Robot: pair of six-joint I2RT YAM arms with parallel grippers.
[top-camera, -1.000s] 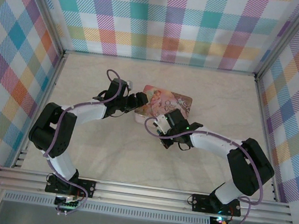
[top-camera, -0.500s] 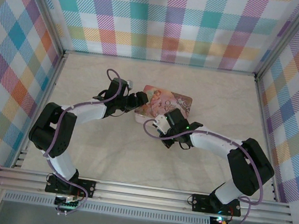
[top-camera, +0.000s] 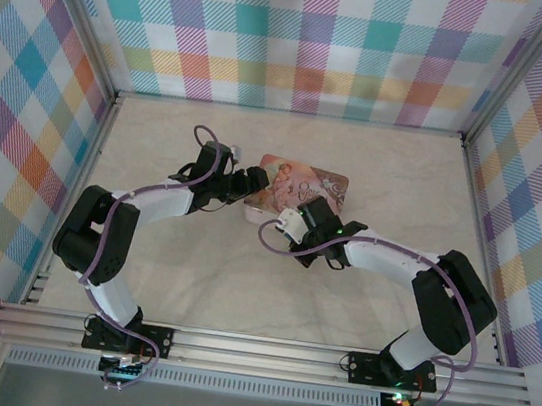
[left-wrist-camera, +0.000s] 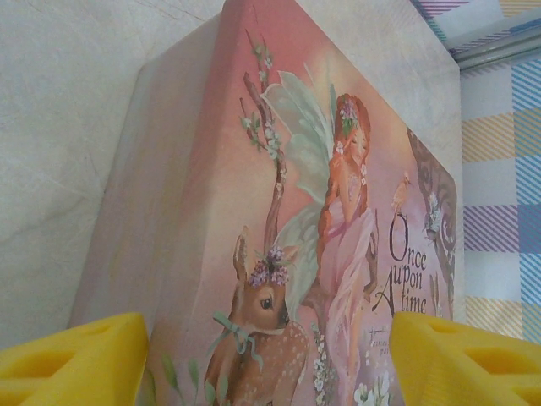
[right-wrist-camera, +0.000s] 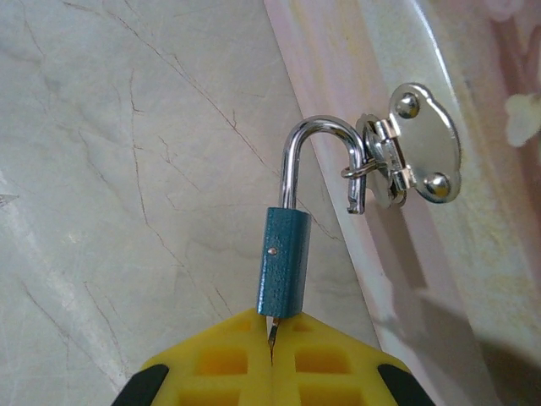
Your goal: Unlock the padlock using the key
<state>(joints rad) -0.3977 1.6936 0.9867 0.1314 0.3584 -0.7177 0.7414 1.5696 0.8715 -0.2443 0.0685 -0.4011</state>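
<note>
The right pincer (right-wrist-camera: pixel 272 355) is closed on the key (right-wrist-camera: pixel 271 330), whose tip sits in the underside of the padlock (right-wrist-camera: pixel 283 262). The shackle (right-wrist-camera: pixel 317 135) hooks through the hasp (right-wrist-camera: pixel 410 152) on the side of the pink tin (left-wrist-camera: pixel 254 211), which rests on the bench (right-wrist-camera: pixel 127 169). The left pincer (left-wrist-camera: pixel 270 364) is spread wide, with the tin between its fingers (left-wrist-camera: pixel 76 359).
</note>
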